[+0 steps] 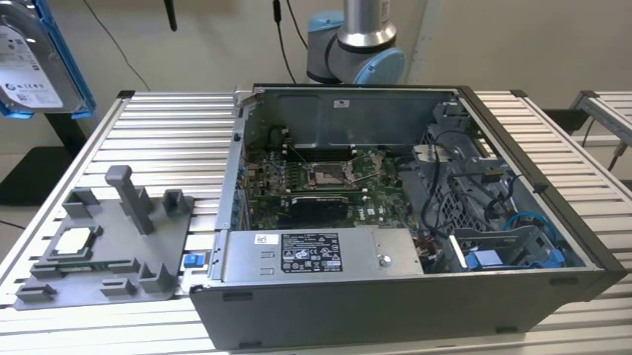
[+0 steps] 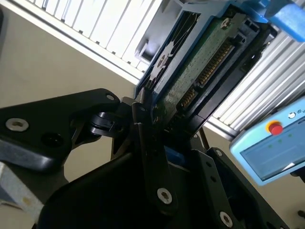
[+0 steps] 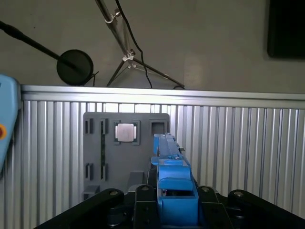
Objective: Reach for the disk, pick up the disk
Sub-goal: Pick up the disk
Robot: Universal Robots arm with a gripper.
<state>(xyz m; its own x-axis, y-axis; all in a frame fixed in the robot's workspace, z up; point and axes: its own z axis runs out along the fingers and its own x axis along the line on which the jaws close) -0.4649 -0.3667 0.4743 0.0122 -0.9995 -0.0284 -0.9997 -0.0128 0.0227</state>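
The disk (image 1: 29, 59) hangs high at the exterior view's upper left, well above the table, its white label facing the camera and blue rails along its edges. In the second wrist view the disk (image 2: 200, 71) shows its green circuit board, and my gripper (image 2: 157, 129) is shut on its lower end, with a black finger on either side. The first wrist view looks along the disk's blue rail (image 3: 170, 167), which rises from between my gripper's (image 3: 174, 210) black fingers, far above the ribbed table.
An open computer case (image 1: 582, 244) fills the table's middle and right. A grey fixture plate (image 1: 109, 244) holding a small silver chip (image 1: 74, 240) lies at the exterior view's left; the fixture plate (image 3: 95, 143) lies below the gripper. A blue pendant (image 2: 271, 148) and a tripod (image 3: 128, 57) stand nearby.
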